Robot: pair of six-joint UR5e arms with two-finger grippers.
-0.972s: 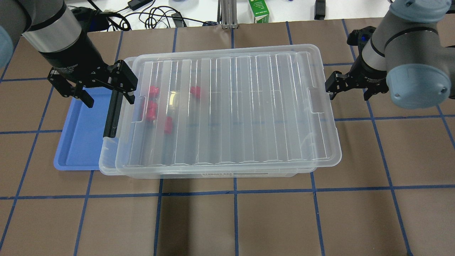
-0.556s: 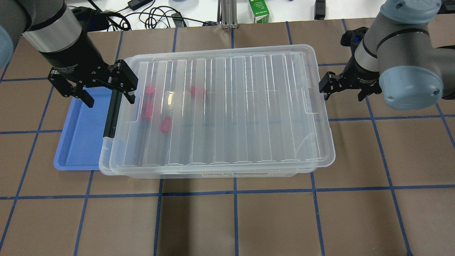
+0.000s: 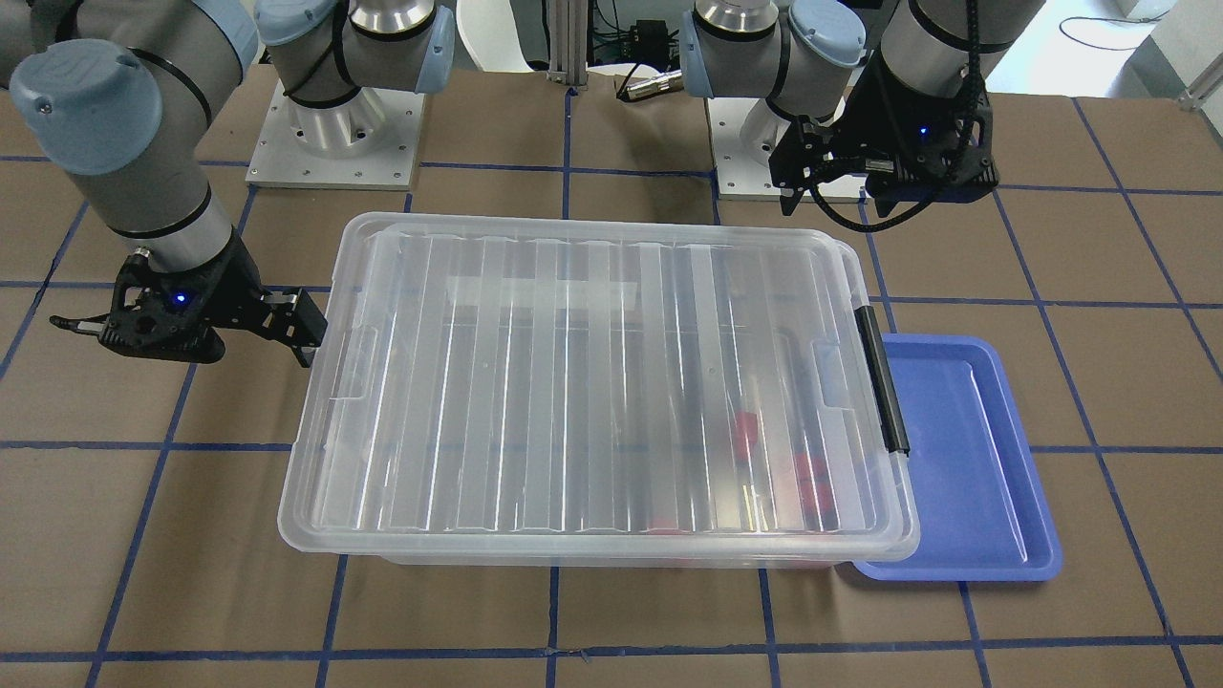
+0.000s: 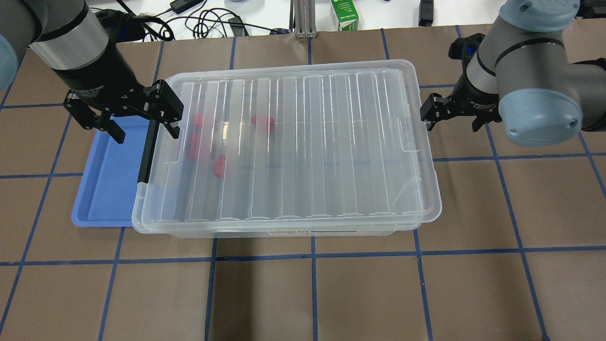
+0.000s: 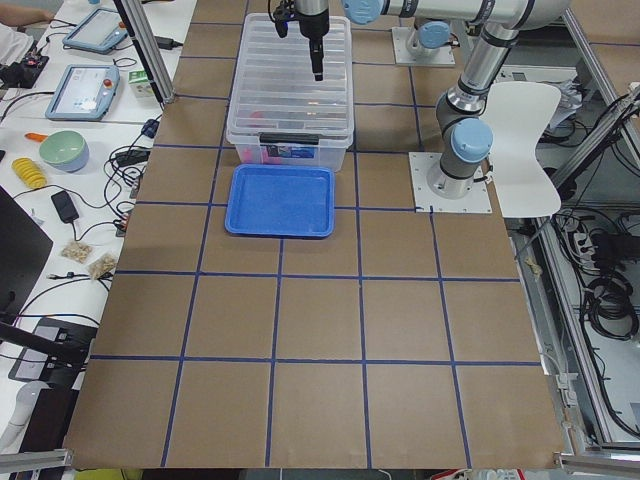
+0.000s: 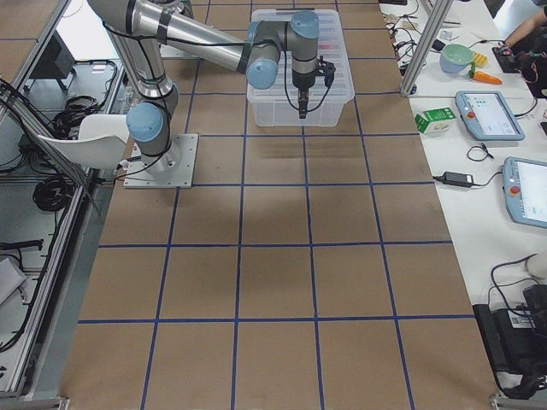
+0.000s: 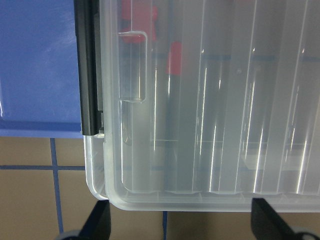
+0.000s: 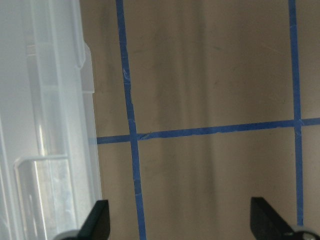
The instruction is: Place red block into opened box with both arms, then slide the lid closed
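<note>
The clear box (image 4: 284, 232) stands mid-table, with the ribbed lid (image 4: 307, 142) lying on it almost flush. Several red blocks (image 4: 261, 121) show blurred through the lid near the box's left end, and also in the left wrist view (image 7: 175, 57). My left gripper (image 4: 146, 134) is open above that end, its fingers well clear of the black clip bar (image 4: 147, 151). My right gripper (image 4: 452, 124) is open at the lid's right short edge, one finger (image 3: 304, 333) against it. The right wrist view has the lid's edge (image 8: 55, 125) beside its left fingertip.
A shallow blue tray (image 4: 104, 180) lies against the box's left end, partly under my left gripper. A green carton (image 4: 344, 14), cables (image 4: 203, 21) and a metal post (image 4: 300, 19) sit past the table's far edge.
My right gripper has moved left and pushed the lid along the box, so the overhang at the right end has shrunk. The left gripper has stayed put.
</note>
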